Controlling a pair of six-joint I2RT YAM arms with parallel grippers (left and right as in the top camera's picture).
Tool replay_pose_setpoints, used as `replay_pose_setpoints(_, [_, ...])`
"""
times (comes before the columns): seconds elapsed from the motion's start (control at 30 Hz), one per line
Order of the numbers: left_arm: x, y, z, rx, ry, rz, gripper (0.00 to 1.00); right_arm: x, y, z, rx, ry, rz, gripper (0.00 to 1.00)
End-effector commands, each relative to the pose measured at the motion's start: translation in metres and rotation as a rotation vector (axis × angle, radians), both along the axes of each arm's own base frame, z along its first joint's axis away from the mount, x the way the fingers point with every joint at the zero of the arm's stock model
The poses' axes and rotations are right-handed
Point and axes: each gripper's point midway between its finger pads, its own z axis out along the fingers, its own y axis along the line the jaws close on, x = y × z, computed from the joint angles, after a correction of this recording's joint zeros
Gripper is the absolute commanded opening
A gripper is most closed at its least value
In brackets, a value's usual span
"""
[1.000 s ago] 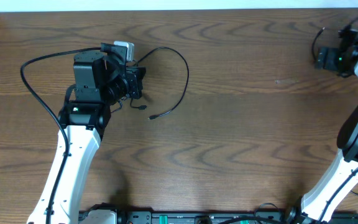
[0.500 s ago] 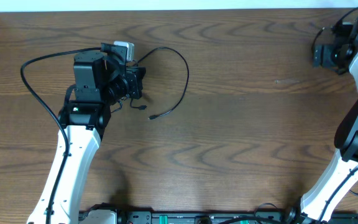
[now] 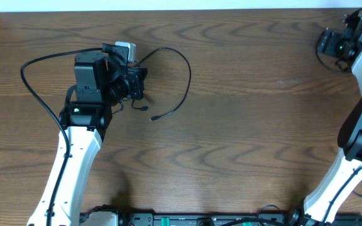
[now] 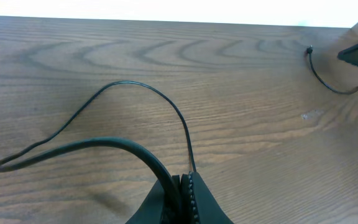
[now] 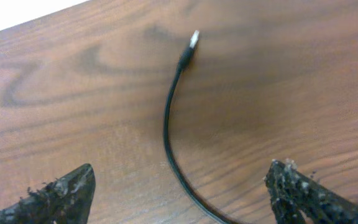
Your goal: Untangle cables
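Found the left arm point(image 3: 74, 157) reaching up the left side of the worktop point(image 3: 250, 150), wrist turned toward the right. Saw the left hand point(image 4: 187, 182) clenched, tips pressed together on the looped black cable point(image 3: 189, 76). Traced that cable from the tips in a wide arc over the wood and down to a plug end point(image 3: 154, 117) lying free to the right of the hand.

Found the right arm point(image 3: 357, 138) extended to the far right corner, wrist folded back toward the left. Saw the right hand point(image 5: 180, 167) released, fingers point(image 5: 61, 186) spread wide, with the short black cable point(image 5: 165, 127) lying between them and gripped by neither. Followed this cable up to a silver-tipped plug point(image 5: 194, 38) lying flat on the wood.

Counted two arms, two hands and two thin black cables. Counted also one white block point(image 3: 126, 49) just behind the left hand and one thick lead point(image 3: 24, 70) looping off the left arm.

Could not tell whether a small second plug point(image 3: 142, 108) beside the left hand belonged to the looped cable, as the join lay hidden under the hand. Lost the lower run of the short cable at the bottom edge of the right wrist view. Could not make out what the white block was, partly covered as seen from overhead.
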Motion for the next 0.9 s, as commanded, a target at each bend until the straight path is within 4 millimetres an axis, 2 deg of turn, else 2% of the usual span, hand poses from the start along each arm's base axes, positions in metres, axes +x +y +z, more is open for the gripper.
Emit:
replay_pose_setpoints(0.0, [0.001, -0.001, -0.004, 0.014, 0.000, -0.015, 0.08, 0.002, 0.010, -0.036, 0.096, 0.066, -0.010, 0.88])
replay_pose_setpoints(0.13, [0.001, -0.001, -0.005, 0.014, 0.004, -0.014, 0.08, -0.002, 0.011, -0.063, 0.119, 0.152, -0.006, 0.91])
replay_pose_setpoints(0.3, [0.001, -0.001, -0.006, 0.015, 0.005, -0.015, 0.08, -0.003, 0.011, -0.080, 0.125, 0.215, 0.007, 0.92])
replay_pose_setpoints(0.4, [0.001, -0.001, -0.006, 0.015, 0.005, -0.015, 0.08, -0.010, 0.010, -0.096, 0.117, 0.268, 0.013, 0.90])
replay_pose_setpoints(0.5, [0.001, -0.001, -0.006, 0.015, 0.006, -0.015, 0.08, -0.025, 0.011, -0.120, 0.093, 0.349, 0.054, 0.89])
replay_pose_setpoints(0.67, [0.001, -0.001, -0.006, 0.015, 0.007, -0.015, 0.08, -0.068, 0.006, -0.175, 0.026, 0.562, 0.073, 0.78])
replay_pose_setpoints(0.77, [0.002, -0.001, -0.007, 0.015, 0.009, -0.015, 0.08, -0.084, 0.009, -0.200, 0.038, 0.633, 0.073, 0.68])
replay_pose_setpoints(0.87, [0.003, -0.001, -0.010, 0.015, 0.017, -0.015, 0.08, -0.092, 0.012, -0.215, 0.051, 0.665, 0.058, 0.64])
